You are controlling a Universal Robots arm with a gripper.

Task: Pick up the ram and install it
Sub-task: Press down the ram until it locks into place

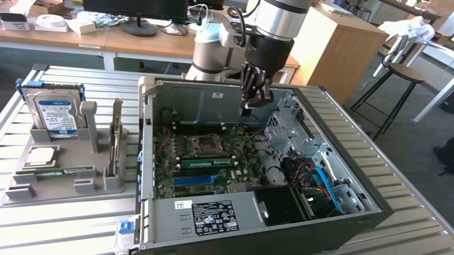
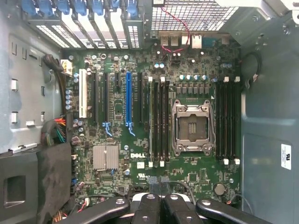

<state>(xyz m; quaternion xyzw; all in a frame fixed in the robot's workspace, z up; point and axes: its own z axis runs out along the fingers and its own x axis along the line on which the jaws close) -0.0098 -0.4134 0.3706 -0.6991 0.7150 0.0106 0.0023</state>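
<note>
A green ram stick (image 1: 206, 162) stands in a motherboard slot beside the CPU socket (image 1: 206, 144), inside the open computer case (image 1: 146, 159). A second, alike ram stick (image 1: 57, 171) stands on edge in the grey holder tray (image 1: 64, 186) at the exterior view's left. My gripper (image 1: 247, 110) hangs over the back half of the case, well above the board, shut with nothing seen between its fingers. In the wrist view the gripper (image 2: 162, 200) looks straight down on the motherboard, with black memory slots (image 2: 159, 121) on both sides of the CPU socket (image 2: 193, 127).
On the tray stand a hard drive (image 1: 55, 109) and an upright expansion card (image 1: 116, 139). A blue slot (image 2: 128, 95), a heatsink (image 2: 105, 157) and cable bundles (image 2: 58, 133) lie on the board. The drive cage (image 1: 291, 133) and power supply (image 1: 212, 215) crowd the case.
</note>
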